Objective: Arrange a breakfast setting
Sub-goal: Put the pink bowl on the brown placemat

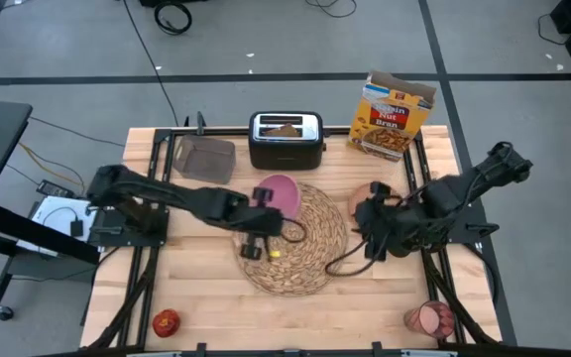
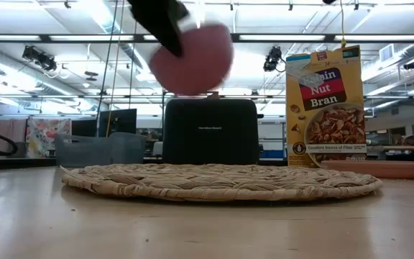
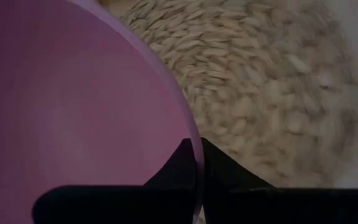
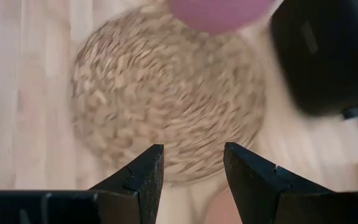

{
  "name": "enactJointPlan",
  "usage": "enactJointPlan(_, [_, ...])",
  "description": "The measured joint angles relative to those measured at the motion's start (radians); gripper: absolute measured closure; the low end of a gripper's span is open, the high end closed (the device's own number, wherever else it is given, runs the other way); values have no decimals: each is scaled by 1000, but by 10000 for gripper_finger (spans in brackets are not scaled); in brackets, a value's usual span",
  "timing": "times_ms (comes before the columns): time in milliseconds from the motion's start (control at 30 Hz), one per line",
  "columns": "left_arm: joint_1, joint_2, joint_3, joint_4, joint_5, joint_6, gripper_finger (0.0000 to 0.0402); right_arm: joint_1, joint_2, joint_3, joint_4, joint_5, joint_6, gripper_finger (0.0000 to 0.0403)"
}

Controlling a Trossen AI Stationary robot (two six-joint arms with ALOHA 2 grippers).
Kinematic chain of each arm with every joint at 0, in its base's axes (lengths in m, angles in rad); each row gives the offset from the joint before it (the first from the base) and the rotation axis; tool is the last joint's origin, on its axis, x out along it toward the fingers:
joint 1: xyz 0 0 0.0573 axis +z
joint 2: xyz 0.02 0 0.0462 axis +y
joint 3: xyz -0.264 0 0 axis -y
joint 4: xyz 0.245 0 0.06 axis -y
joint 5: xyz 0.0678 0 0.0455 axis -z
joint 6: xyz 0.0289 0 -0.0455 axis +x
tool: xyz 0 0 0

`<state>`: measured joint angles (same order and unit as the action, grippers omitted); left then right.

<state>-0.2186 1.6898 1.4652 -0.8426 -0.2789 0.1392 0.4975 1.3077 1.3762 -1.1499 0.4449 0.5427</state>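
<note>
The pink bowl (image 1: pixel 278 190) hangs in the air over the far edge of the round woven placemat (image 1: pixel 295 240), high above it in the low view (image 2: pixel 192 57). My left gripper (image 1: pixel 265 206) is shut on the bowl. My right gripper (image 4: pixel 191 163) is open and empty, over the placemat's right edge and beside the salmon-tan plate (image 1: pixel 373 195), which lies flat on the table. The toast slice (image 1: pixel 284 127) sticks out of the toaster's slot. The red apple (image 1: pixel 167 320) lies at the near left and the pinkish-red cup (image 1: pixel 430 317) at the near right. The spoon does not show. My left gripper pinches the bowl's rim (image 3: pixel 198 163), one finger (image 3: pixel 178 167) inside the bowl and one (image 3: pixel 224 169) outside its wall. The bowl is lifted clear of the placemat and the table.
The black-and-silver toaster (image 1: pixel 285 141) stands just behind the placemat, the yellow cereal box (image 1: pixel 393 114) at the far right, and a grey container (image 1: pixel 204 159) at the far left. Bare wood lies along the table's near edge between the apple and the cup.
</note>
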Motion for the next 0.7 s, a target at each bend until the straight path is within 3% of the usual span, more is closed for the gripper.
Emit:
enactJointPlan(300, [8,234,-2,120,80,109,390,46,147,0,-114,-29,292,228])
enactJointPlan(700, [0,276,0,157,128,95,389,1,212,-12,-175,-55,513,228])
